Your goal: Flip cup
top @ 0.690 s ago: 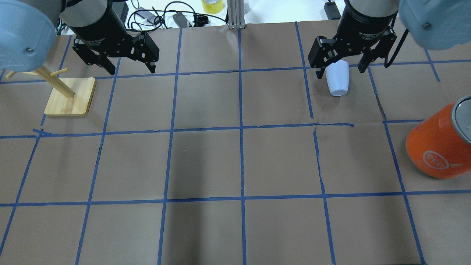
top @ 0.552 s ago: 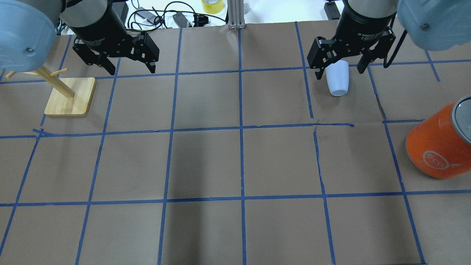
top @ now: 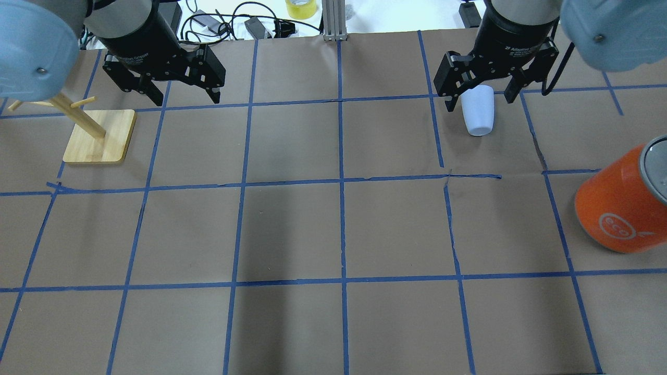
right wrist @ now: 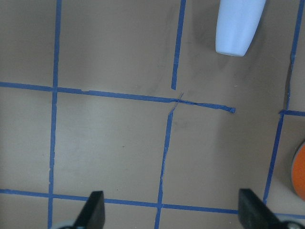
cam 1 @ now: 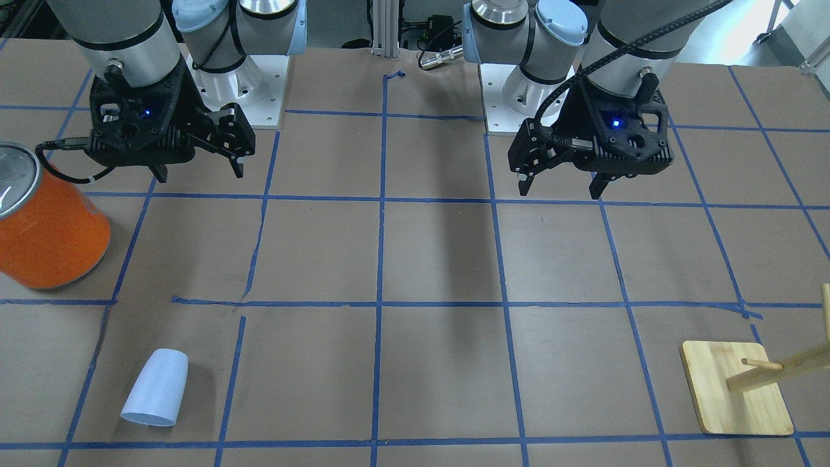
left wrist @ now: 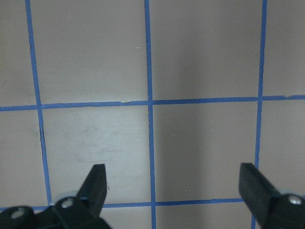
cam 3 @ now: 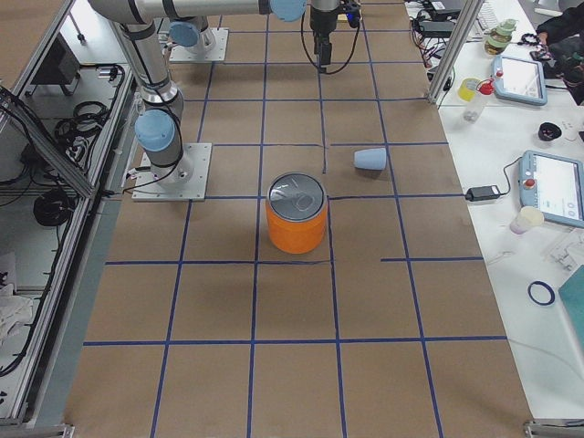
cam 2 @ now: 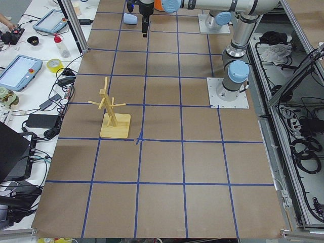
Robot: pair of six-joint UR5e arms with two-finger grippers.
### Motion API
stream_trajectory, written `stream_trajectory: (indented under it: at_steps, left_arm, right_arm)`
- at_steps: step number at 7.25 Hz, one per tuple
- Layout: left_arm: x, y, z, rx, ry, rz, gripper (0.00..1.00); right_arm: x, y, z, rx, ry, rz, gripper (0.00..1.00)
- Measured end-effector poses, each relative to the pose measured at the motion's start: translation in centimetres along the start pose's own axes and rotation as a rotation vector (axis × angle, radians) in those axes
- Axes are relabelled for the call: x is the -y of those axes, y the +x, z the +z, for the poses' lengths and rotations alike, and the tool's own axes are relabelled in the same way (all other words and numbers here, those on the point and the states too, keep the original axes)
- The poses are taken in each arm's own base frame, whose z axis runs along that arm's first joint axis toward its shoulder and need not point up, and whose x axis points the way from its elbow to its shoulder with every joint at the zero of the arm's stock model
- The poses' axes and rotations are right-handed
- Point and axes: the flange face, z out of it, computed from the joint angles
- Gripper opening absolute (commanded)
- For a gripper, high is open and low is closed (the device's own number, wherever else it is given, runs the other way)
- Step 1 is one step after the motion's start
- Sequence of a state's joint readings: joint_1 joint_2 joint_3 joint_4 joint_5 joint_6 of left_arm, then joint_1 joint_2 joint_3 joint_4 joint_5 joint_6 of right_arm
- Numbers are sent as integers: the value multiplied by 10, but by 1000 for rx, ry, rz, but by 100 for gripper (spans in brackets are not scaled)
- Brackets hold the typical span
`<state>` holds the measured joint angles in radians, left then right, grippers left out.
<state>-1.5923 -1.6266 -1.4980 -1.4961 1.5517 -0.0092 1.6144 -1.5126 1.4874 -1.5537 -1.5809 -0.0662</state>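
My right gripper (cam 1: pixel 200 174) has barely moved. It and my left gripper (cam 1: pixel 559 192) are spread wide, holding nothing. The cup (cam 1: pixel 157 388) lies on its side, lower left in the front view.

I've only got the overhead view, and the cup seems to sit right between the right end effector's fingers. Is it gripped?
Observer: No. In the front-facing view the cup lies on the table, well clear of the right end effector, which hangs much farther back.
Operator: Standing or tipped over?
Observer: Tipped over: the right side view shows it lying on its side.
Operator: Anything in the grip at all?
Observer: Nothing. In the right wrist view its fingers stand wide apart with only table between them, and the cup lies beyond them.
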Motion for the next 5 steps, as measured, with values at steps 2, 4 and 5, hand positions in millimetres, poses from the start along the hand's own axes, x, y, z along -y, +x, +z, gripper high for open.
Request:
stream_trajectory:
  at_steps: [2,4,5]
  left_arm:
    - [0,0,0,0,-2,0,100]
    - [0,0,0,0,-1,0,100]
    - [0,0,1,-1,-1,0,100]
  right_arm:
    - [1,5,1,-1,0,8,100]
    - [4,22,-1,0,3,31,100]
    - [6,32,-3,3,5,46,100]
